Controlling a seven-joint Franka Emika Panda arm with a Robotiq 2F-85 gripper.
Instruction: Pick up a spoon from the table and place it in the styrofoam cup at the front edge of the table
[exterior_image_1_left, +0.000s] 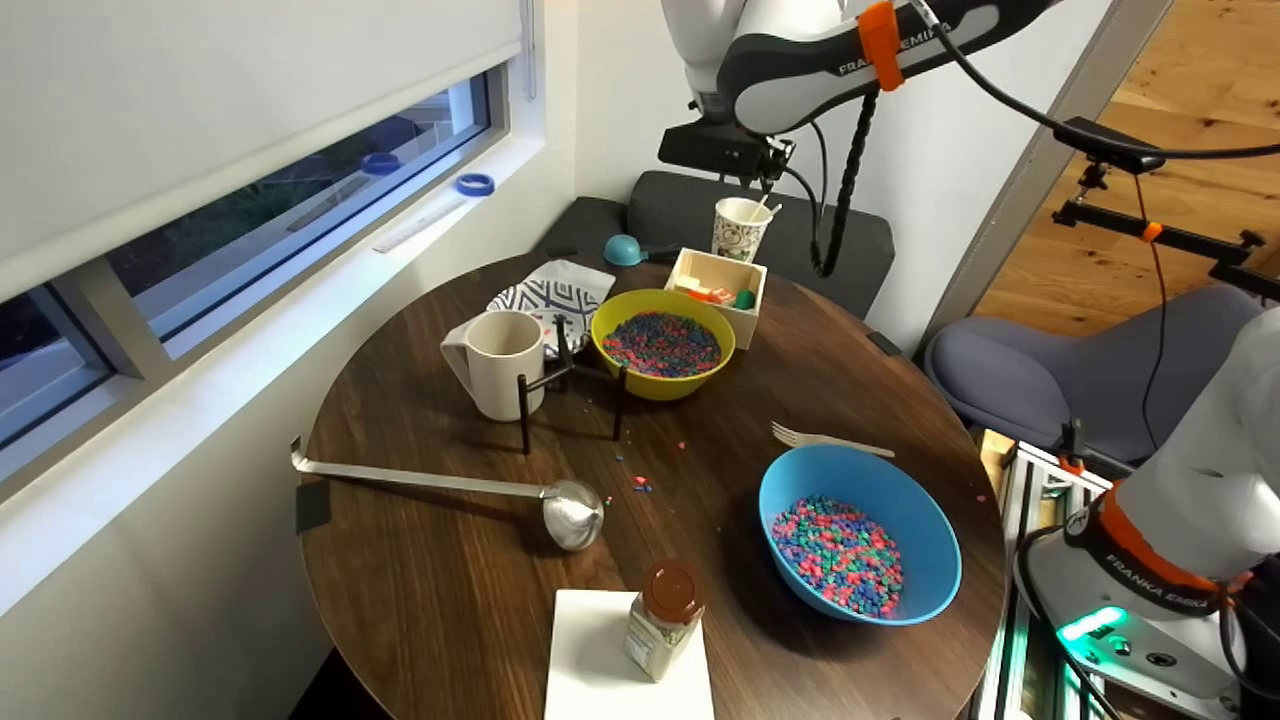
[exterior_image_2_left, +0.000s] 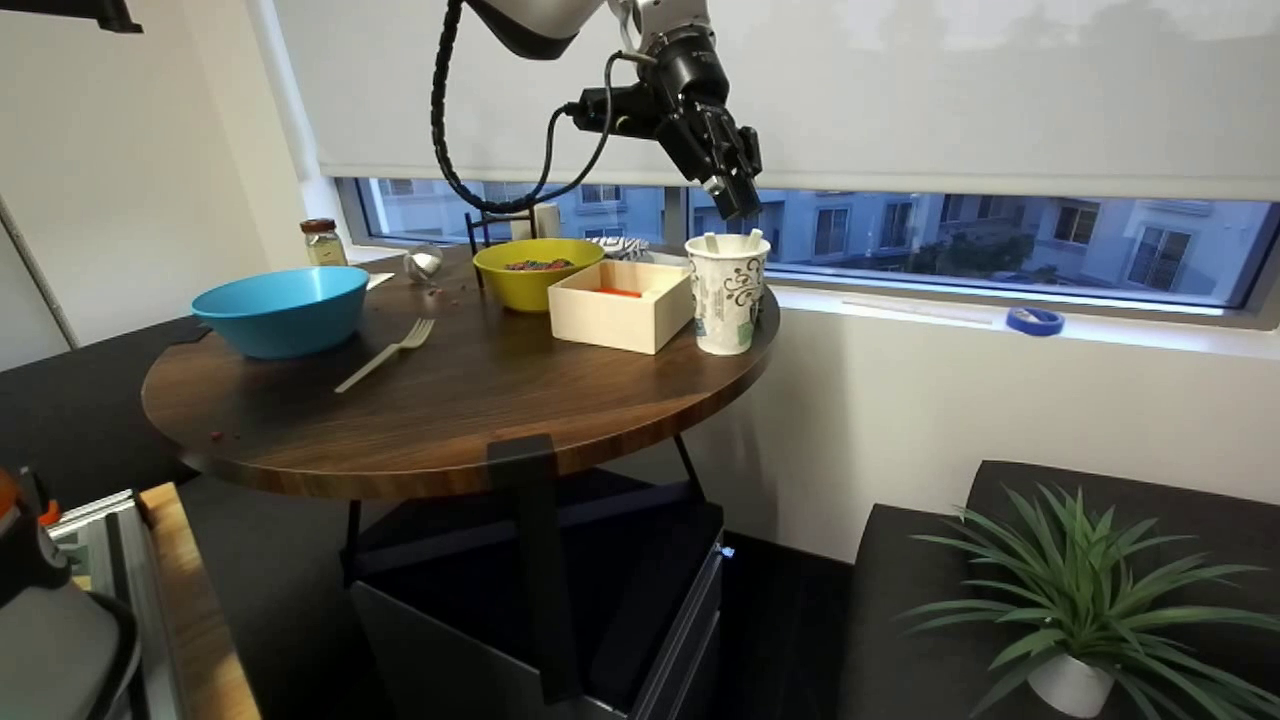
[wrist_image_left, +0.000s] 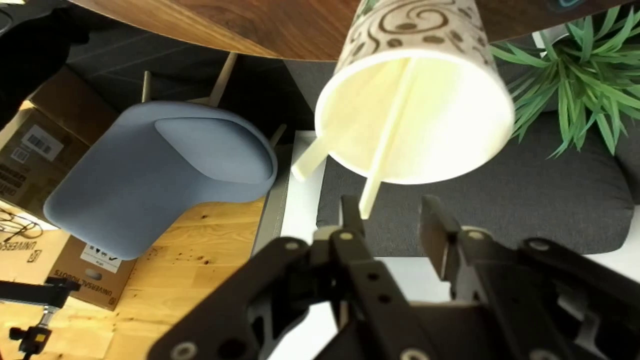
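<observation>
the fingers (wrist_image_left: 444, 240) stood parted; sideways drift risked snagging the nearest handle (wrist_image_left: 386, 141) and tipping the cup (exterior_image_2_left: 726, 300) just below.

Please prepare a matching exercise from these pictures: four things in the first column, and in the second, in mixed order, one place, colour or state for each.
Column one
1. the cup
2. the fork
3. the jar
4. the gripper

Column two
A. open, above the cup
B. stands on the flat white piece
C. white with dark swirls
D. lies beside the blue bowl

Pairs: 1-C, 2-D, 3-B, 4-A
</observation>
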